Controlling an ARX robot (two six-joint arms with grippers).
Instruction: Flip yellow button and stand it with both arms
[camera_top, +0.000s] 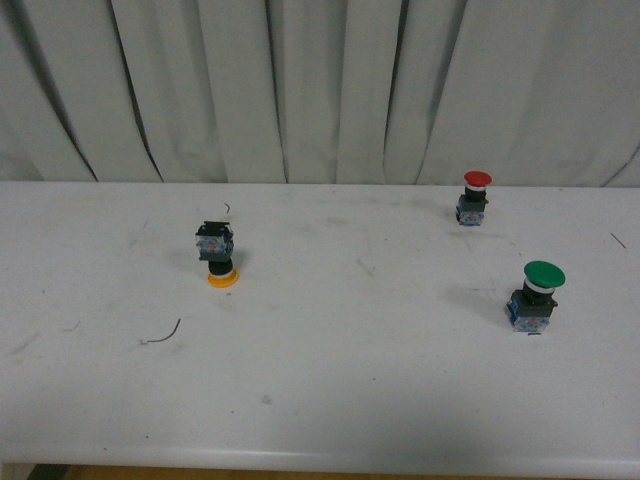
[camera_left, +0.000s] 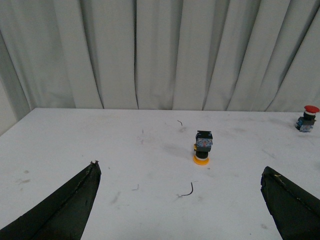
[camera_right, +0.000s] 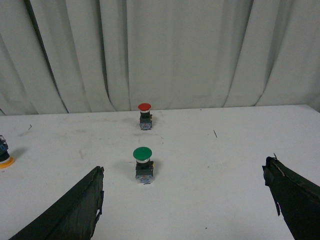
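Note:
The yellow button (camera_top: 219, 257) stands upside down on the white table (camera_top: 330, 400), left of centre: yellow cap on the tabletop, blue-grey block on top. The left wrist view shows the yellow button (camera_left: 202, 148) the same way, well beyond my left gripper (camera_left: 181, 172), which is open with nothing between its fingers. At the edge of the right wrist view the yellow button (camera_right: 4, 155) is partly cut off. My right gripper (camera_right: 184, 172) is open and empty. Neither arm shows in the front view.
A red-capped button (camera_top: 473, 198) stands upright at the back right, and a larger green-capped button (camera_top: 536, 296) stands upright nearer on the right. A thin bent wire (camera_top: 165, 335) lies near the yellow button. Grey curtains (camera_top: 320, 90) hang behind the table's far edge.

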